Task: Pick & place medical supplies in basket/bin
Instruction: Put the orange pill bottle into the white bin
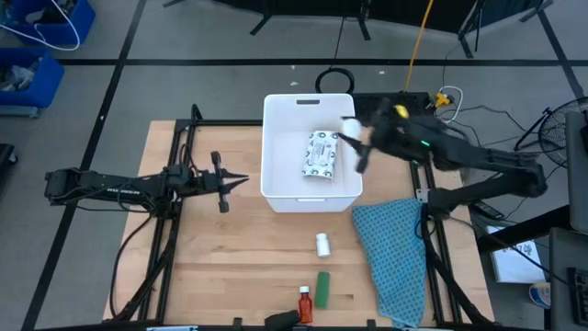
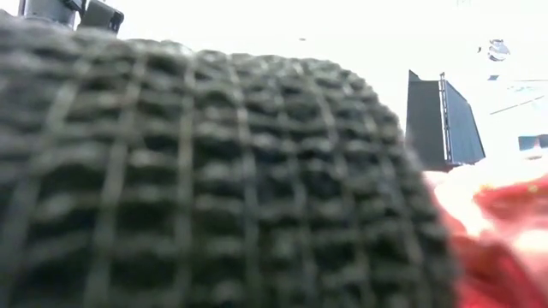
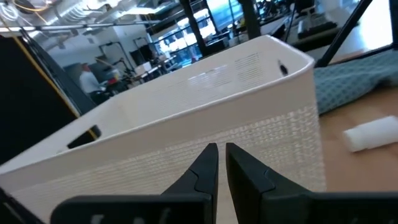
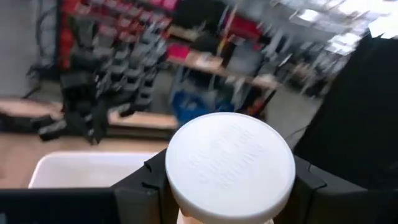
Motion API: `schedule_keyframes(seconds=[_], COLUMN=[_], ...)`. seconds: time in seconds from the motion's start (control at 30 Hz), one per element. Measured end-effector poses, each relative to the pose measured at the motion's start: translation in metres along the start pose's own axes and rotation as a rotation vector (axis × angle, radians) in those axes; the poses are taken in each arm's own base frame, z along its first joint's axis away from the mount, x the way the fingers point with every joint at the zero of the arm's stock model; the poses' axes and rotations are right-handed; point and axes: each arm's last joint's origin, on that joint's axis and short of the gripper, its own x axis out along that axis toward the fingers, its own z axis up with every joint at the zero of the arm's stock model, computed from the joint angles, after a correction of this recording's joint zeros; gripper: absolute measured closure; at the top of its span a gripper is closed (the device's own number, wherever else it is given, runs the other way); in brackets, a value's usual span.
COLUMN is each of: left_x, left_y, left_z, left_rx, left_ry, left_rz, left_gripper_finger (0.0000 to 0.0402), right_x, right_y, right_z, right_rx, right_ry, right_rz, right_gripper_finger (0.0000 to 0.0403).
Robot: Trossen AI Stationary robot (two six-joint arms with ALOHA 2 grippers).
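Observation:
The white tub (image 1: 276,198) stands mid-table, and the flat white speckled packet (image 1: 320,154) lies inside it. My right gripper (image 1: 354,140) hovers over the tub's right rim, shut on a white-capped bottle (image 1: 350,125) whose round cap (image 4: 230,163) fills the right wrist view. My left gripper (image 1: 241,179) waits shut just left of the tub, facing its wall (image 3: 261,143). A small white bottle (image 1: 322,244), also in the left wrist view (image 3: 372,134), the green stick-shaped box (image 1: 322,287), the orange-red bottle (image 1: 304,303) and a black oblong piece (image 1: 280,319) lie on the near table. My right gripper pinches the white-capped bottle between its two fingers (image 4: 143,183), just under the cap's rim (image 4: 180,208). The cap's flat top faces the wrist camera. The bottle is lifted clear, above the tub's right side; its body is hidden behind the cap.
A teal-blue cloth (image 1: 395,248) lies crumpled on the right side of the table, beside the tub's near right corner. In the low view a dark ribbed surface (image 2: 205,171) blocks nearly everything, with a red blur (image 2: 505,231) at the right. Bare wood lies left of the supplies.

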Motion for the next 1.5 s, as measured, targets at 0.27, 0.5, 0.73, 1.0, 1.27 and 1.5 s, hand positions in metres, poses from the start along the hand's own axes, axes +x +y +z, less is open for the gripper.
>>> schedule_keyframes(seconds=[0.27,0.5,0.73,1.0,1.27,1.5], left_x=[0.000,0.000,0.000,0.000,0.000,0.000], left_y=[0.001,0.001,0.001,0.002,0.001,0.001], left_z=[0.000,-0.001,-0.001,0.000,0.000,-0.001], left_rx=[0.043,0.047,0.049,0.048,-0.028,-0.062], left_ry=[0.014,0.020,0.020,0.013,0.017,0.019], left_rz=[0.032,0.044,0.044,0.047,0.045,0.044], left_gripper_finger=[0.0366,0.0366,0.0366,0.0366,0.0366,0.0366], right_x=[0.092,0.162,0.206,0.221,0.218,0.216], right_y=[-0.058,-0.077,-0.054,-0.041,-0.029,-0.008], right_z=[-0.013,-0.071,-0.134,-0.159,-0.161,-0.168], right_rx=[0.001,0.095,0.054,0.017,-0.019,-0.248], right_ry=[0.150,0.233,0.376,0.430,0.523,0.626], right_rz=[0.113,0.336,0.430,0.478,0.443,0.483], right_gripper_finger=[0.0232,0.0232,0.0232,0.0232,0.0232,0.0232])
